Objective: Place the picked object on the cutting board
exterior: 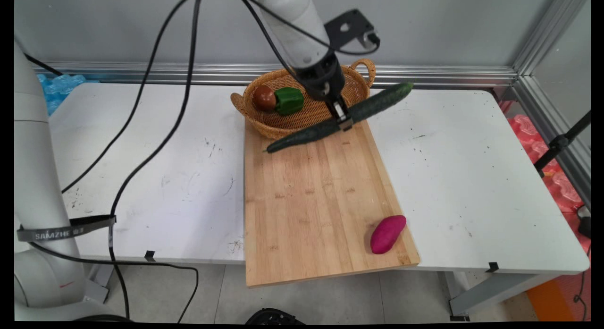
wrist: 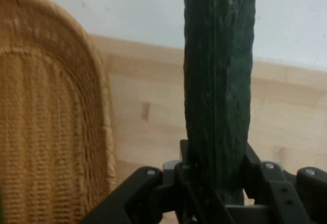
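Note:
My gripper (exterior: 343,121) is shut on a long dark green cucumber (exterior: 339,117), gripping it near its middle and holding it tilted in the air over the far end of the wooden cutting board (exterior: 311,197). In the hand view the cucumber (wrist: 218,81) runs straight up between my fingers (wrist: 250,170), with the board behind it and the basket's woven wall (wrist: 51,122) at the left. The wicker basket (exterior: 306,113) stands just behind the cucumber, holding a brown-red tomato (exterior: 264,97) and a green pepper (exterior: 289,100).
A purple sweet potato (exterior: 387,233) lies at the board's near right corner. The board overhangs the table's near edge. Black cables (exterior: 155,130) hang over the left half of the white table (exterior: 472,178). Metal rails line the wall behind.

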